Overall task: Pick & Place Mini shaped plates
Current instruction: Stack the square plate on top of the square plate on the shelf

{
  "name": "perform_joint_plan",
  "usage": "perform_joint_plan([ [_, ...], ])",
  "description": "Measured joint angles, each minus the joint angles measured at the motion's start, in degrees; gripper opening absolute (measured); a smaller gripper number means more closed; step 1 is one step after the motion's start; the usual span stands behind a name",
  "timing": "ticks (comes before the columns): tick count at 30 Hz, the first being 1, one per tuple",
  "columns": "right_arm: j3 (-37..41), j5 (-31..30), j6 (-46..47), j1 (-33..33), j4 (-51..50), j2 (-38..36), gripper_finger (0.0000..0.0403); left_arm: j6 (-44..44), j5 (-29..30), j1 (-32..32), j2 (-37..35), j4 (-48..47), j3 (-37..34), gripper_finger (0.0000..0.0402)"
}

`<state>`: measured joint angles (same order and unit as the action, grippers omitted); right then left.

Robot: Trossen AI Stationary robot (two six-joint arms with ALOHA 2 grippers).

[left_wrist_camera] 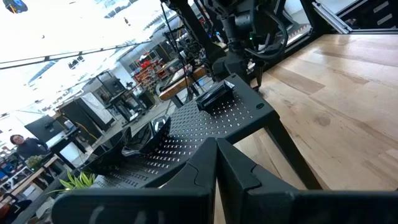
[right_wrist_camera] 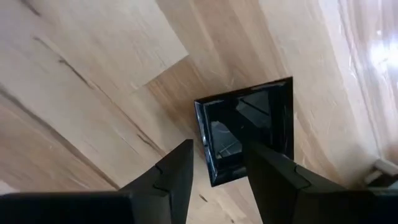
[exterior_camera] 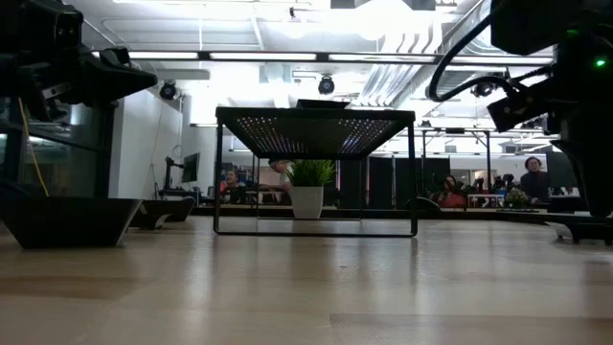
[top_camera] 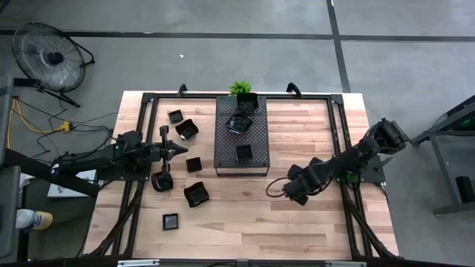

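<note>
A square glossy black mini plate (right_wrist_camera: pixel 261 118) lies on the wood under my right gripper (right_wrist_camera: pixel 216 146), which points down and is open. One finger stands over the plate's inside and the other outside its rim, with a gap showing on each side. From above, my right gripper (top_camera: pixel 297 191) hides this plate. Three plates (top_camera: pixel 243 153) sit on the perforated tray (top_camera: pixel 226 141). Several more (top_camera: pixel 197 195) rest on the table's left half. My left gripper (top_camera: pixel 178 148) hovers level and shut beside the tray's left side, touching nothing.
The raised tray (exterior_camera: pixel 316 120) stands on thin legs at the middle of the table, with a small green plant (top_camera: pixel 240 87) behind it. Dark frame rails (top_camera: pixel 334 133) run along the table's sides. Bare wood lies between the tray and my right gripper. People sit in the room beyond.
</note>
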<state>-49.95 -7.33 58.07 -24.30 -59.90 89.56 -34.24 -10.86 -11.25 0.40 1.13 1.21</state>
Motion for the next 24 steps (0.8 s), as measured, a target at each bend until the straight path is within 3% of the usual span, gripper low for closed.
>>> perform_joint_plan([
  [24,4.1,-1.2,-5.5,-4.0,2.7,-0.5,0.0138,0.0,0.0,0.0,0.0,0.0,0.0,0.0001],
])
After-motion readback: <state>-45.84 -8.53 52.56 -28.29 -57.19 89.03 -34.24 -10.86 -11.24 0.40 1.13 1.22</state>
